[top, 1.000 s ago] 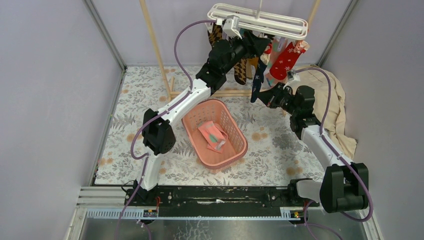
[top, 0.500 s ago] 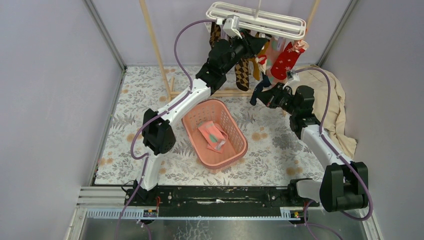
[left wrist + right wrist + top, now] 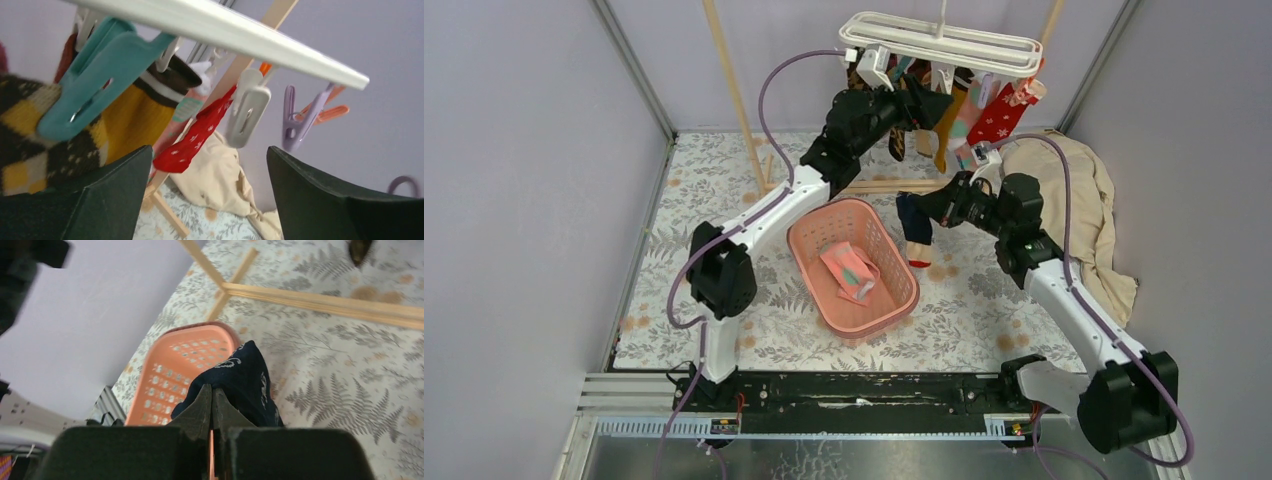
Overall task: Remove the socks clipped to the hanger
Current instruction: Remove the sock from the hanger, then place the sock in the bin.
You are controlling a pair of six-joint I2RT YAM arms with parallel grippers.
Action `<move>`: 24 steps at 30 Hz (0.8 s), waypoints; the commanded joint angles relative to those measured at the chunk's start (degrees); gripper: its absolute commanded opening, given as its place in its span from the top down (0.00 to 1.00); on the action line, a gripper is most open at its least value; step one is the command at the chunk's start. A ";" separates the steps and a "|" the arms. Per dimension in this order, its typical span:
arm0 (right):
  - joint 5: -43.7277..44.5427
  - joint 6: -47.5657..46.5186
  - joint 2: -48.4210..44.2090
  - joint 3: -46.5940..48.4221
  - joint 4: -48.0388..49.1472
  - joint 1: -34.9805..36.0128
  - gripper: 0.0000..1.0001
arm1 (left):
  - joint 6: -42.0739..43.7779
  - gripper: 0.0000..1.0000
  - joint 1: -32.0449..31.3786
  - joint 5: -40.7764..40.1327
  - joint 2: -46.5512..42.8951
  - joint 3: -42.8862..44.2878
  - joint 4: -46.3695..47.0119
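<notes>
The white hanger [image 3: 941,42] hangs at the back with several socks clipped under it, among them a red starred one [image 3: 1002,113] and a mustard one [image 3: 946,130]. My left gripper [image 3: 932,100] is just under the frame, open [image 3: 210,165] and holding nothing. A teal clip [image 3: 100,75] holds an argyle sock [image 3: 30,135] beside its left finger; the mustard sock [image 3: 130,120] and red sock [image 3: 200,135] hang ahead. My right gripper [image 3: 939,208] is shut [image 3: 211,392] on a navy sock [image 3: 245,380], which dangles free [image 3: 914,225] beside the basket.
A pink basket [image 3: 807,268] on the floral mat holds a pink-teal sock [image 3: 849,270]. A beige cloth [image 3: 1084,200] lies at the right. The wooden rack's upright [image 3: 744,110] and base bar [image 3: 894,185] stand behind. Empty white [image 3: 247,115], purple [image 3: 297,125] and orange [image 3: 330,107] clips dangle.
The navy sock has come off the hanger in my right gripper, which has moved left toward the basket. My left gripper closed, then opened wide again under the frame.
</notes>
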 commanded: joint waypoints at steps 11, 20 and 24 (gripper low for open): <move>-13.22 2.73 -9.22 5.62 4.53 11.11 1.00 | 4.49 0.01 0.74 9.38 -26.94 -28.16 8.49; -10.68 -2.81 1.36 11.03 1.38 23.25 1.00 | 9.71 0.01 0.75 2.99 -47.24 -48.21 2.05; -5.96 -5.87 6.51 11.92 -0.76 27.58 1.00 | 10.50 0.01 0.75 -0.02 -53.98 -54.37 -1.44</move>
